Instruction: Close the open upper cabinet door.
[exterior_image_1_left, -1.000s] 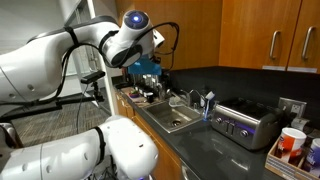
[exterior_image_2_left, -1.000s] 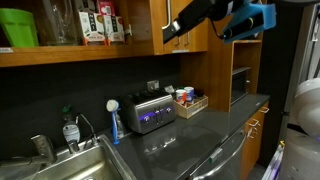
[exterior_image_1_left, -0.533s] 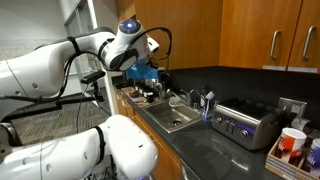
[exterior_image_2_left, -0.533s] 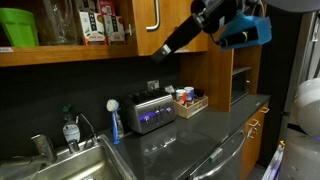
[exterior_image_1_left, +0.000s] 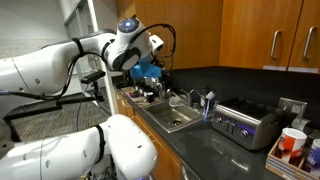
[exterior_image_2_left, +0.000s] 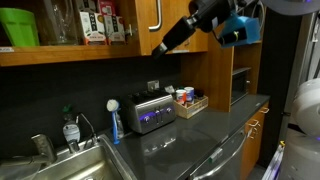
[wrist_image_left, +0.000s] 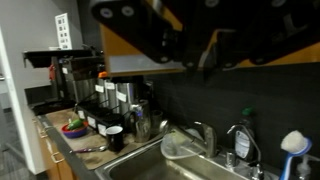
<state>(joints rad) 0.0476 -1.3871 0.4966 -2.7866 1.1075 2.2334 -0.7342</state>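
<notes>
1. End effector is reaching up to the lower edge of the brown upper cabinets. Its fingers are showing only as dark blurs in the wrist view, so I cannot tell how far apart they are standing, but they are gripping nothing.
2. The open upper cabinet door is showing as a plain honey-brown panel just beside the handled doors, which carry silver bar handles.
3. A dark table is running along a dark back wall beneath the wood cabinets.
4. Nearest in an exterior view, a steel sink is sitting sunk into the table. A clear bottle and a blue brush are standing behind it.
5. Farther along, a silver toaster is standing against the wall.
6. Beyond it, an open box is holding several small containers.
7. Overhead, an open shelf is carrying a green container, glassware and printed cartons.
</notes>
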